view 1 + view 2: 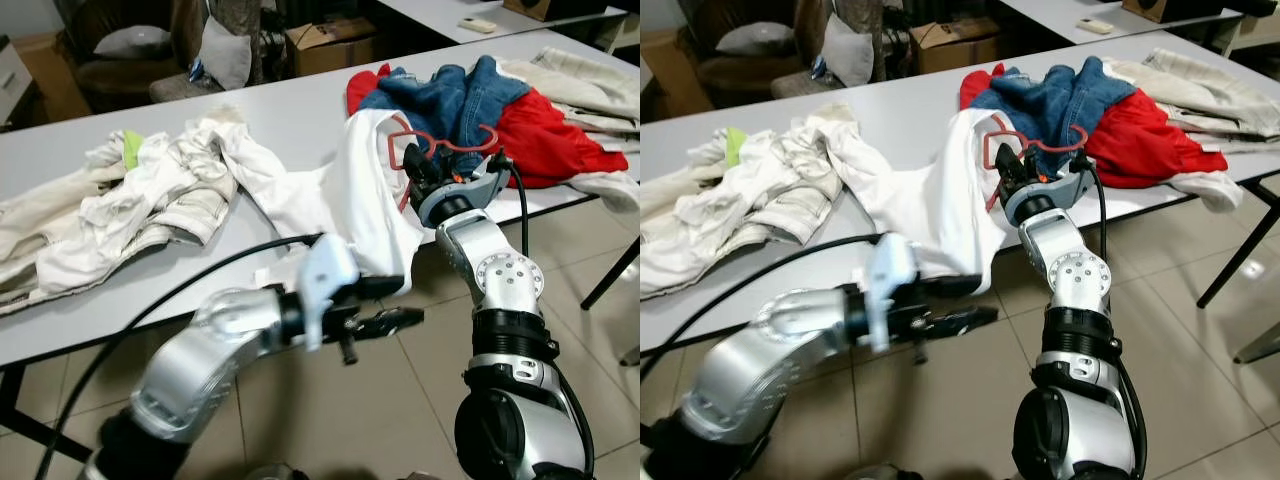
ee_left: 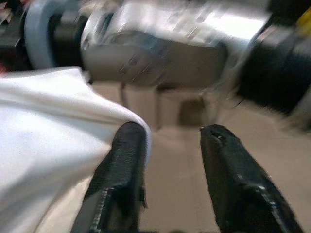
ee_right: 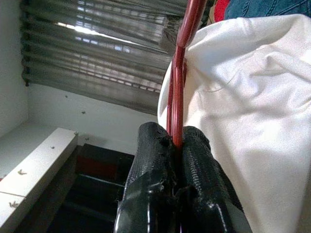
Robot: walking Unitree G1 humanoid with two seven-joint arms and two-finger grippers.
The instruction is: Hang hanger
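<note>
Crumpled cream-white clothes pile (image 1: 120,215) on left of grey worktop (image 1: 290,115). Left gripper (image 1: 385,305) low, off worktop's front edge — black fingers (image 2: 121,184) apart, one touching hem of white cotton shirt (image 1: 370,200) draped over edge. Right gripper (image 1: 418,165) at shirt's upper part, fingers (image 3: 153,160) clamped on thin red wire hanger (image 1: 440,145) — hanger held up in air, one end inside shirt, in front of blue denim garment (image 1: 450,95). Red cloth (image 1: 545,140) further right.

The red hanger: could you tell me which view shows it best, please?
The left eye view: the red hanger shows its outline against the white shirt. The right wrist view shows just its wire pinched in the right hand.
</note>
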